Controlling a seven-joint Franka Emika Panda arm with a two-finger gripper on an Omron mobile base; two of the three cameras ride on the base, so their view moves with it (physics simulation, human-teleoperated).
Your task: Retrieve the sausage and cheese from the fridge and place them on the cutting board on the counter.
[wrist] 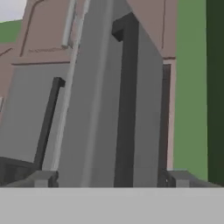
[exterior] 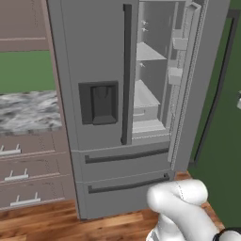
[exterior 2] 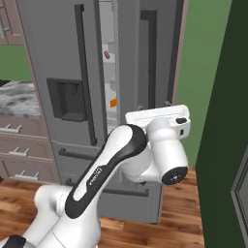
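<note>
Hand (wrist: 109,177): in the hand view both dark fingertips (wrist: 43,178) stand wide apart at the bottom edge with nothing between them. It holds nothing. The long dark handle (wrist: 127,105) of the fridge's right door (wrist: 103,109) runs up the gap between the tips, near them; contact cannot be told.

Arm: in the right base view the wrist sits level in front of the fridge (exterior 2: 63,58), just ahead of the right door's edge.

Fridge: right door stands part open. Left base view looks straight into the compartment, where pale shelves (exterior: 143,96) show. Left door (exterior: 89,70), with its dark dispenser recess (exterior: 98,102), is closed.

Task items: through the door gap in the right base view, the sausage (exterior 2: 106,54) sits on an upper shelf and the cheese (exterior 2: 113,102) on a lower one. Both are inside the fridge, neither touched.

Worktop (exterior: 28,110): marbled top left of the fridge, over the drawers. Cutting board not located in these views.

Step (judgement): door-opening stage, with retrieval not begun. Next move likely calls for swinging the door wider if clearance is short, then reaching through the gap to one item with the fingers kept spread. Risk: clipping the door edge on entry.
</note>
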